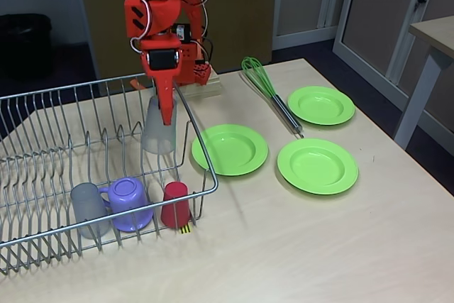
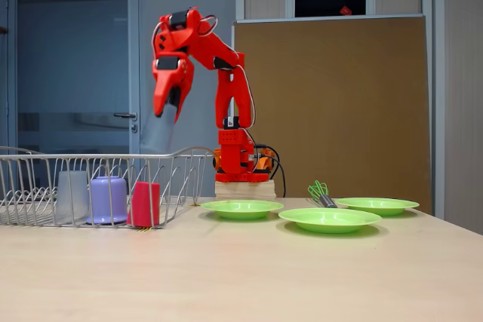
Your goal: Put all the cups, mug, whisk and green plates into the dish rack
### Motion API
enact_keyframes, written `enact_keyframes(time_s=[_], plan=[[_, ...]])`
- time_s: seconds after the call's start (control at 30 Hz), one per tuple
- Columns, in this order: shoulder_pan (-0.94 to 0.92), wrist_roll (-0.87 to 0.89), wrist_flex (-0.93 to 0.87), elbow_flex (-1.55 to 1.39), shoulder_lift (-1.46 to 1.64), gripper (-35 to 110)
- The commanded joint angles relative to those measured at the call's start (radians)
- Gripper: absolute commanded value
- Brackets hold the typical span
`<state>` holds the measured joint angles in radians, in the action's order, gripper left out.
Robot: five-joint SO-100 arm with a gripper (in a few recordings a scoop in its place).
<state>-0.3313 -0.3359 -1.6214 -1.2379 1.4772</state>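
Above dish rack (image 1: 85,175): jaws (image 1: 164,115) clamping grey cup (image 1: 159,136); no legible writing.

The silver wire dish rack (image 1: 42,175) sits at the counter's left edge. Along its near side stand, upside down, a translucent grey cup (image 1: 89,208), the lilac mug (image 1: 130,204) and the red cup (image 1: 175,204) at the rack's near right corner. A second grey cup (image 1: 158,127) hangs mouth down above the rack's right side, held in the jaws. Three lime-green plates (image 1: 230,149) (image 1: 317,165) (image 1: 320,105) lie flat mid-counter; the green-wired whisk (image 1: 268,92) lies beside them toward the far edge.
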Motion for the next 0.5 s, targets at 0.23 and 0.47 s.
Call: enact_keyframes(time_s=[0.23,0.47], plan=[[0.014,-0.025,0.018,0.118,-0.189,23],[0.018,-0.031,0.020,0.190,-0.296,24]])
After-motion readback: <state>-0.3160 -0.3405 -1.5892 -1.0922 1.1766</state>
